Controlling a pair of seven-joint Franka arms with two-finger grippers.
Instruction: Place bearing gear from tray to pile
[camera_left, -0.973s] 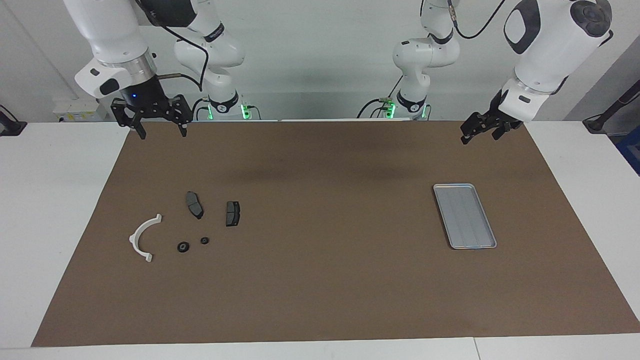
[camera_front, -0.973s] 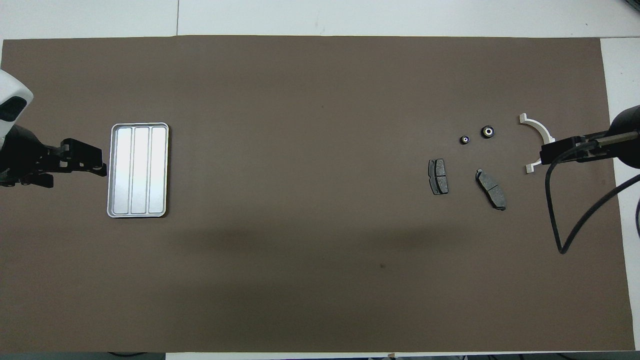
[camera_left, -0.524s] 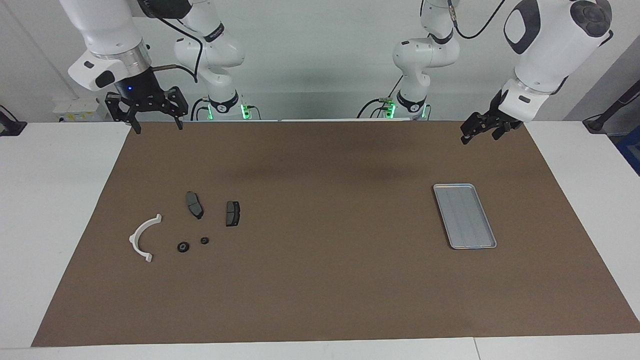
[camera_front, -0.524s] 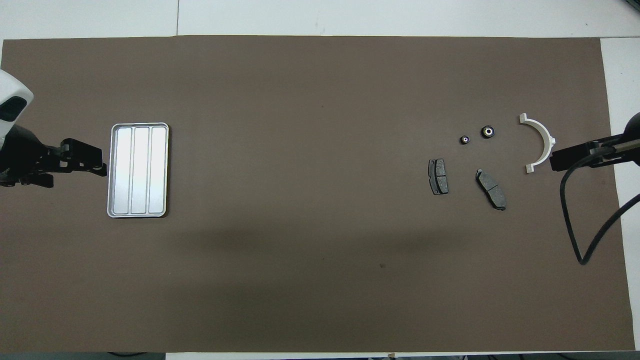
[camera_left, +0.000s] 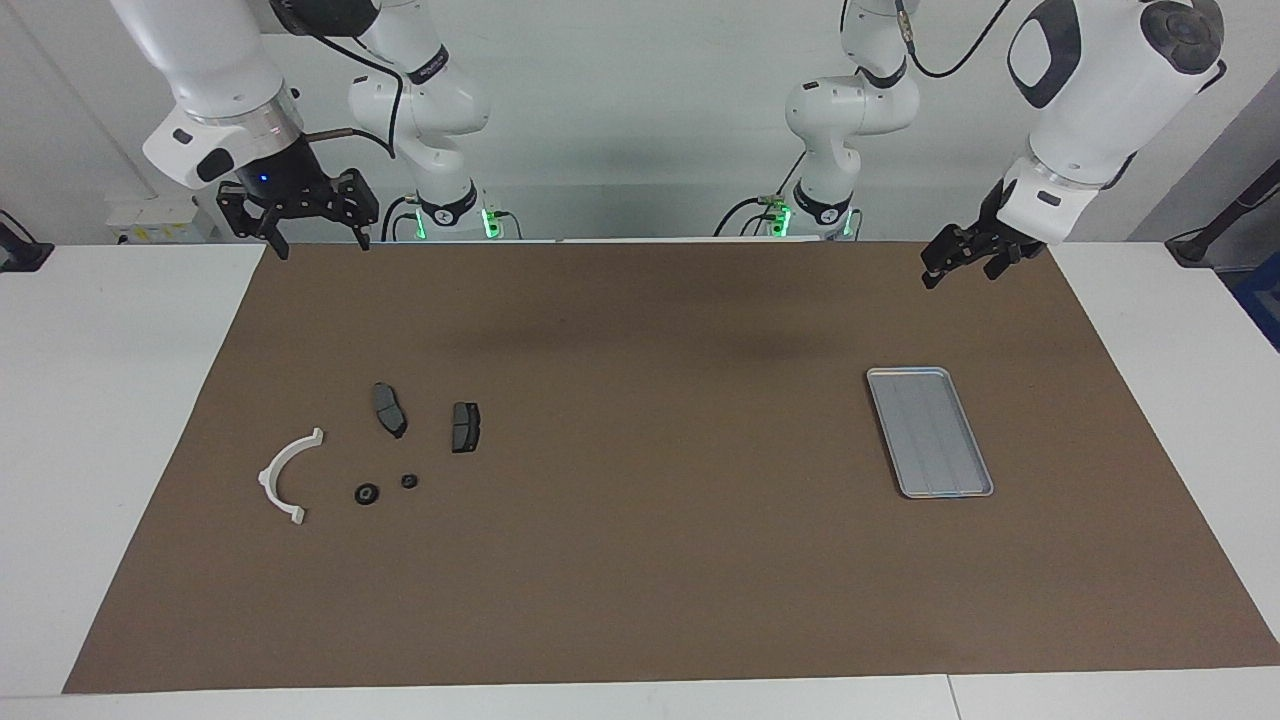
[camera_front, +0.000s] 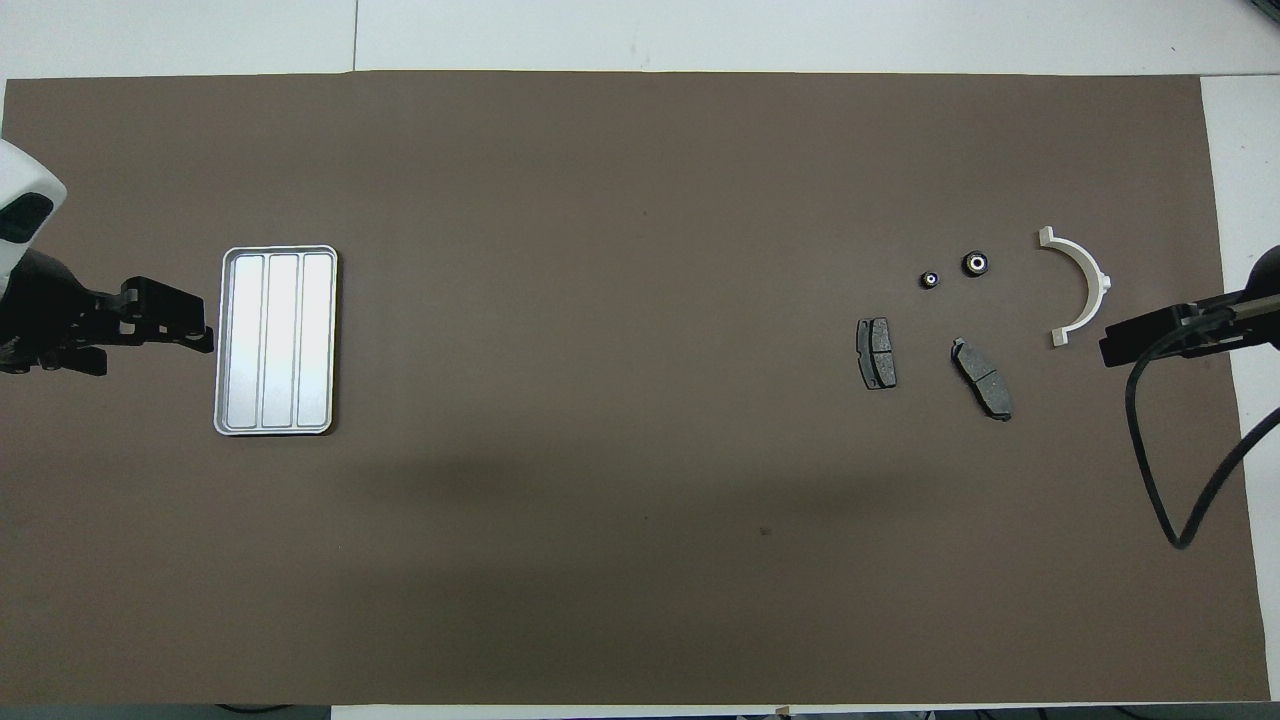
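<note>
The right gripper (camera_left: 316, 247) hangs with fingers apart, holding nothing, above the mat's edge; to its left the two gears (camera_left: 367, 493) lie in the pile (camera_left: 390, 410). The left gripper (camera_left: 962, 263), also apart and holding nothing, hangs above the tray (camera_left: 929, 431).

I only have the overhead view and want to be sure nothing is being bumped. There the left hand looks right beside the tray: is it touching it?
Observer: No. In the facing view the left hand hangs in the air, well above the tray.
Operator: And the right hand? I see only a dark bar beside the white bracket.
Observer: The right hand is raised too, high over the brown mat at the right arm's end, touching nothing.
Operator: Its fingers?
Observer: The fingers stand apart and hold nothing.
</note>
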